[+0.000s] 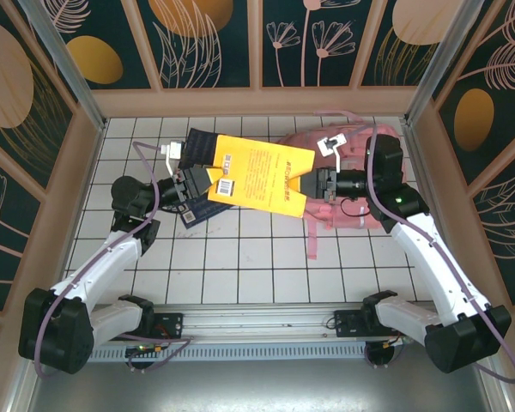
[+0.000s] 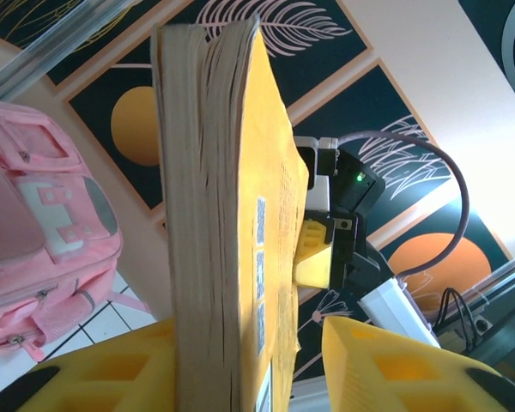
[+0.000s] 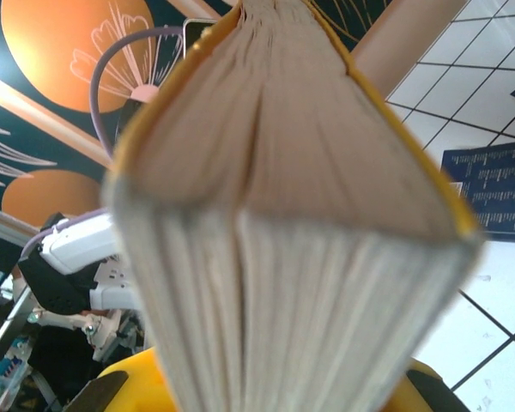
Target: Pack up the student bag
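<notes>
Yellow book (image 1: pixel 262 176) has a white barcode label (image 1: pixel 227 186); its red print is too small to read. Left gripper (image 1: pixel 199 182) is clamped on one end and right gripper (image 1: pixel 322 183) on the other. Student bag (image 1: pixel 352 154) lies far right on the tiled table (image 1: pixel 266 257), with the right gripper over it. A dark blue book (image 1: pixel 197 142) lies below the yellow one.

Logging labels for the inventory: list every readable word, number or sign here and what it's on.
On the yellow book: black print and a barcode sticker, too small to read.
On the dark blue book: white print, blurred, unreadable.
On the pink backpack: no text seen.
</notes>
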